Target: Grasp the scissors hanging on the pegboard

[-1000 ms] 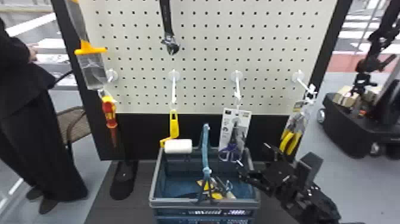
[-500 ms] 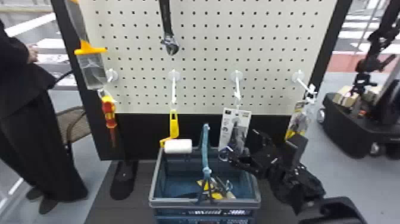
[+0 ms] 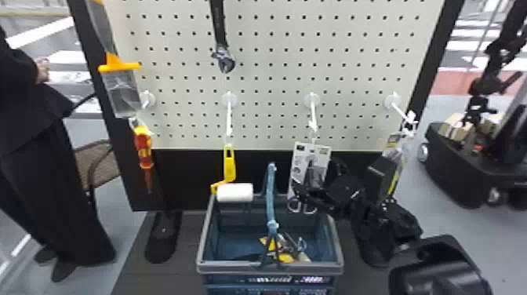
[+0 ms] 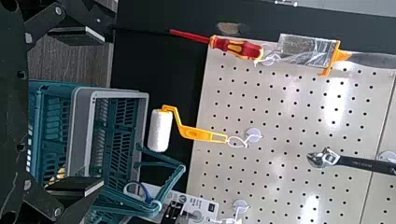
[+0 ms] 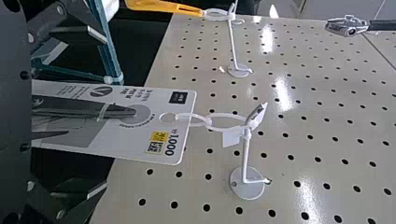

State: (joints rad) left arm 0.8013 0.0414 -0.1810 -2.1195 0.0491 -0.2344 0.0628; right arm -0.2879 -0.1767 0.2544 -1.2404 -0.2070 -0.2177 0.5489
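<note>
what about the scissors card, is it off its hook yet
No, the scissors card hangs by its white loop from the hook on the pegboard.

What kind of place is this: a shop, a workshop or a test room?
Probably a robot test area staged like a tool shop: a pegboard hung with packaged scissors and a wrench, with a shopping basket below it.
</note>
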